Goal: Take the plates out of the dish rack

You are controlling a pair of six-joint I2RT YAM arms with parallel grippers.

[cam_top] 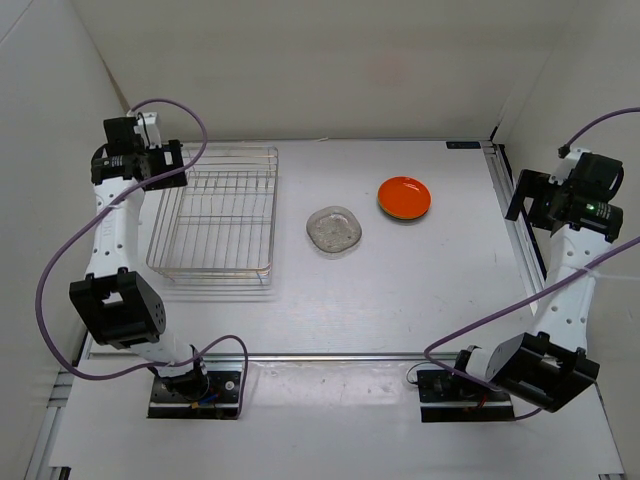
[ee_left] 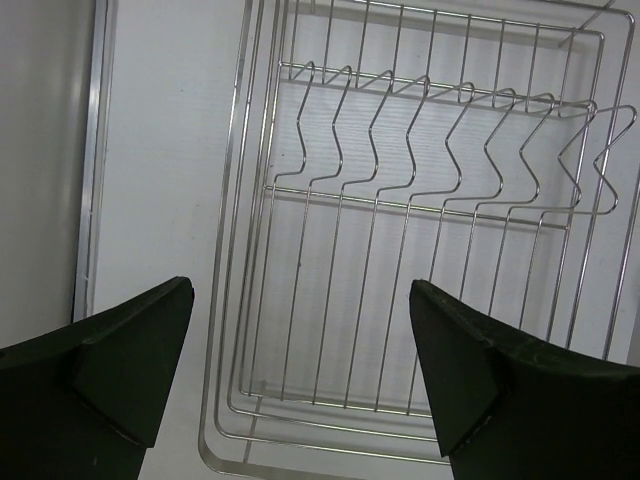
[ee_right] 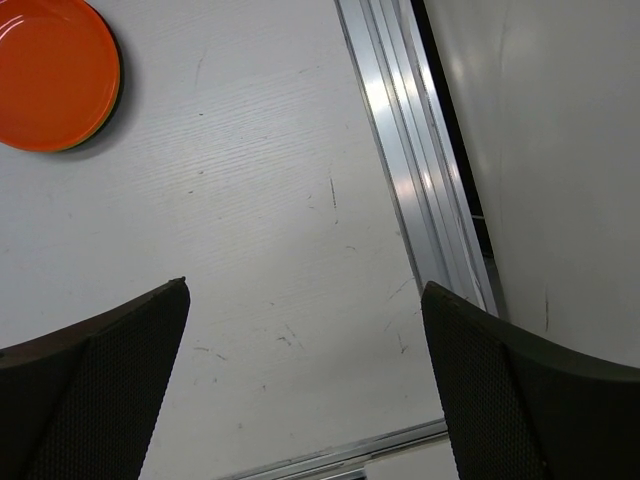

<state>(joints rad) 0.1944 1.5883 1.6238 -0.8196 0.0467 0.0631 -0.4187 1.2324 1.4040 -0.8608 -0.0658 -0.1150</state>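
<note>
The dish rack (cam_top: 213, 212) lies directly beneath the left pincer (cam_top: 160, 168), which hangs over its far left corner with jaws apart and nothing between them. The rack's long axis runs from the near edge of the worktop (cam_top: 400, 300) toward the far wall. In the left wrist view the rack (ee_left: 420, 206) shows only bare wires and vacant plate slots ahead of the pincer (ee_left: 300, 300), so I judge nothing is left there to lift. The plates sit out on the worktop to the rack's right: a clear plate (cam_top: 334, 230) near the middle, well apart from the rack, and the orange plate (cam_top: 404, 197) just beyond it to the right. The right pincer (cam_top: 525, 200), also spread and holding nothing, is the nearer arm to the orange plate, which lies to its left. From the right wrist that plate (ee_right: 55, 75) shows a thin darker edge below; whether others lie under it I cannot tell. The side rail (ee_right: 410, 150) runs beside this pincer (ee_right: 305, 300); nothing blocks either arm.
</note>
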